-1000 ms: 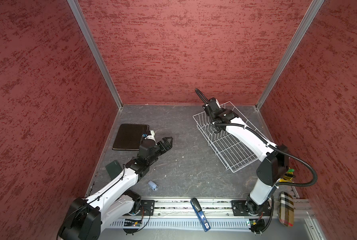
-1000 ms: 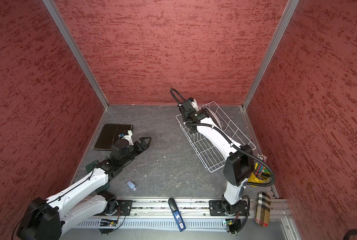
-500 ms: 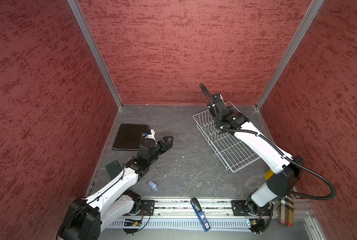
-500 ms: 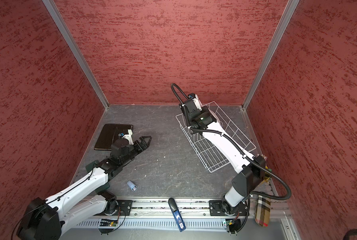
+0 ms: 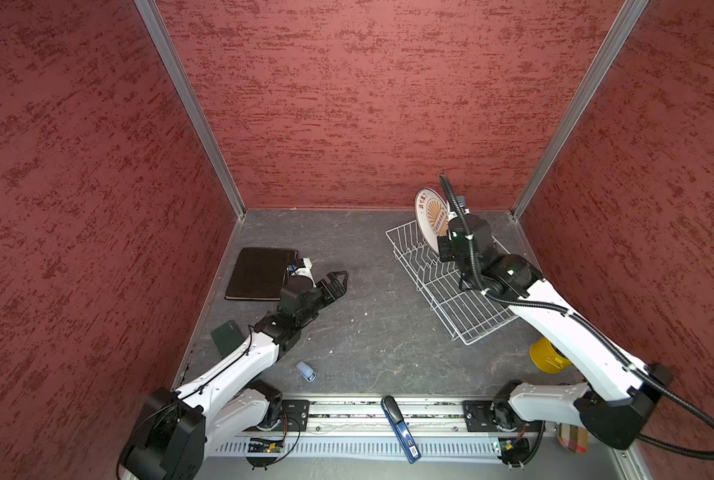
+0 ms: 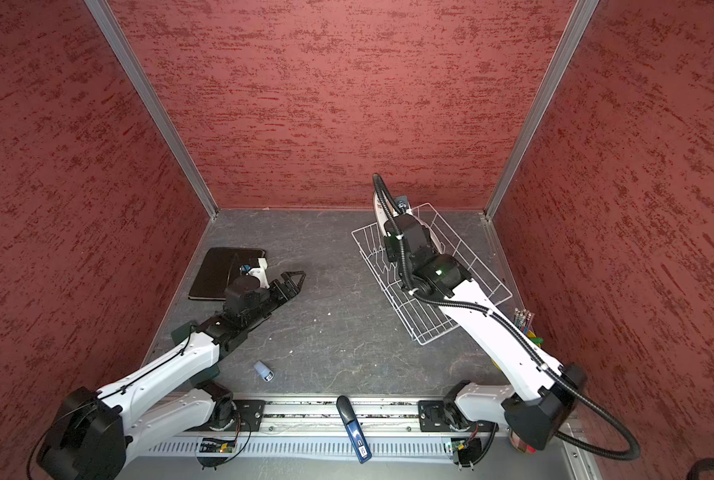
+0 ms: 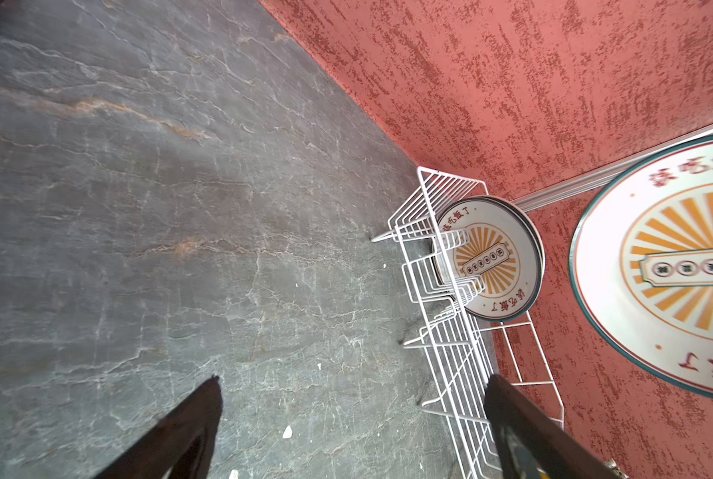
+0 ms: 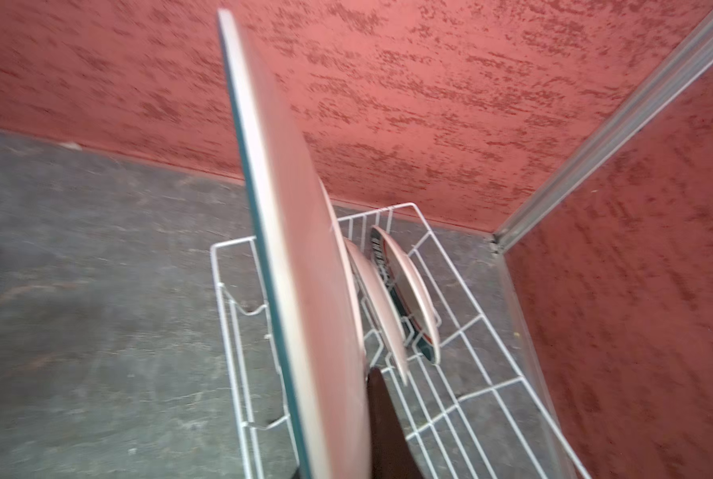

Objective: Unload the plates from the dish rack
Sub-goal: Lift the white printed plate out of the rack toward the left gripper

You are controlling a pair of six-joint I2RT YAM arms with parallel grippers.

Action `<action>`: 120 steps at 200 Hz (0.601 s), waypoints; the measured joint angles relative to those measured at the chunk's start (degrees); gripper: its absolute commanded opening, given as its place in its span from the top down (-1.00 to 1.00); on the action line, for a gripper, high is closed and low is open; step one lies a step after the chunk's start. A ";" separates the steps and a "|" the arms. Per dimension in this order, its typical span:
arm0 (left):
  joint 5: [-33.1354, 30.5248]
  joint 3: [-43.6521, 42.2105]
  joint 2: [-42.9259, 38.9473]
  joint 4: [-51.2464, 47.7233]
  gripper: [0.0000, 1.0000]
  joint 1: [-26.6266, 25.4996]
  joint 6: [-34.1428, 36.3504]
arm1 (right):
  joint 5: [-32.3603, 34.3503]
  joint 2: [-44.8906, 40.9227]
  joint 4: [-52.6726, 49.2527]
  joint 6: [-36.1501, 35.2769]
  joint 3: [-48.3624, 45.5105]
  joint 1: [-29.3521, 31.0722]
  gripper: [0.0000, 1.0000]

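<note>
Plates: 3 show; 1 is in the air, 2 stand in the rack.
Held plate: a round white sunburst plate [image 5: 431, 216], on edge and slightly tilted, raised above the far end of the dish rack [image 5: 467, 307] and apparently clear of its prongs (the left wrist view shows its orange rays and red lettering).
Right gripper [image 8: 338, 406]: pinching the held plate at its rim. 1 dark finger [image 8: 382, 414] presses on the back face, and the other is hidden behind the plate.
Rack plates: 2 round ones on edge between prongs at the far end. They are a second sunburst plate [image 7: 489, 259] and, in the next slot toward the back wall, a dark-rimmed plate [image 8: 413, 290].
Dark brown notebook: flat on the table [image 5: 368, 340] at the left, well apart from the rack.
Left gripper [image 5: 341, 282]: jaws spread wide with nothing between them, over the table just right of the dark brown notebook, pointed toward the rack.
Loose items: a small blue object [image 5: 305, 371] and a green card [image 5: 226, 336] near the left arm.
</note>
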 measured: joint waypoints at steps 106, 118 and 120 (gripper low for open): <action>6.27 -0.39 1.40 10.71 -0.90 0.00 0.00 | -26.40 -2.97 10.95 14.99 -14.88 0.02 1.00; 7.69 -0.42 2.14 12.59 -0.88 0.00 0.00 | -29.33 -3.28 12.83 16.96 -17.09 0.00 1.00; 7.93 -0.42 2.25 12.83 -0.88 0.00 0.00 | -29.51 -3.32 13.03 17.27 -17.38 0.00 1.00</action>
